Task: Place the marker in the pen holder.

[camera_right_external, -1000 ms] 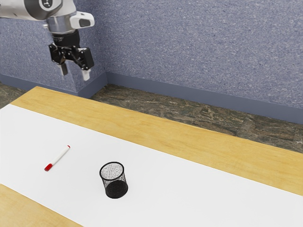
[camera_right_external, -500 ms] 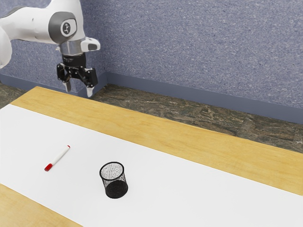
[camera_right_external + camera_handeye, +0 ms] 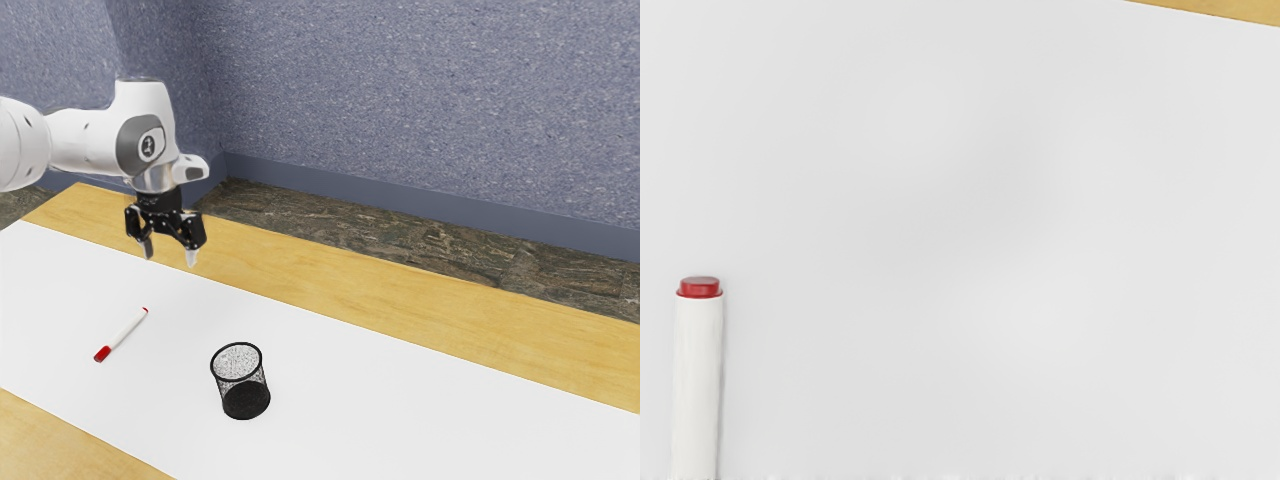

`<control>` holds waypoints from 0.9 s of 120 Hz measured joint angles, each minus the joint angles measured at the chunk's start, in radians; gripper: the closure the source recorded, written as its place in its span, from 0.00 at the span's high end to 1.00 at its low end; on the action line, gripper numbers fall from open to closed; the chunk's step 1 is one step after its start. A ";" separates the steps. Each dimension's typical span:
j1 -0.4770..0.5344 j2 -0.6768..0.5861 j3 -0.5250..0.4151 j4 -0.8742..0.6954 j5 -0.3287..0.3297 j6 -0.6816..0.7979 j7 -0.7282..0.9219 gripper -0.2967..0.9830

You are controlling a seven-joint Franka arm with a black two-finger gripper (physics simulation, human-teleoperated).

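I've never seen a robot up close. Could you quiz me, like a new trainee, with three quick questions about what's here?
1. True or false: the marker lies outside the pen holder.
2. Multiple choice: my gripper is (a) shut on the marker, (b) open and above the table, (c) inside the pen holder.
3. Fill in the blank: the marker has a white body and ____ ends.

Key: 1 true; 2 b; 3 red.
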 joint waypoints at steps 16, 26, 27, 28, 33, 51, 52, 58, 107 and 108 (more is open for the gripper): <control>-0.002 -0.038 0.010 -0.191 0.000 0.128 0.039 0.77; -0.003 -0.105 0.020 -0.314 0.005 0.243 0.094 0.77; -0.003 -0.108 0.023 -0.321 0.006 0.253 0.100 0.77; -0.002 -0.111 0.025 -0.327 0.008 0.262 0.106 0.77; -0.002 -0.131 0.035 -0.370 0.015 0.310 0.136 0.77; -0.008 -0.175 0.072 -0.464 0.056 0.410 0.235 0.77; -0.008 -0.175 0.076 -0.466 0.058 0.414 0.241 0.77; -0.005 -0.176 0.098 -0.489 0.080 0.434 0.274 0.77; -0.001 -0.084 0.129 -0.487 0.125 0.480 0.423 0.77; -0.001 -0.081 0.128 -0.484 0.125 0.480 0.424 0.77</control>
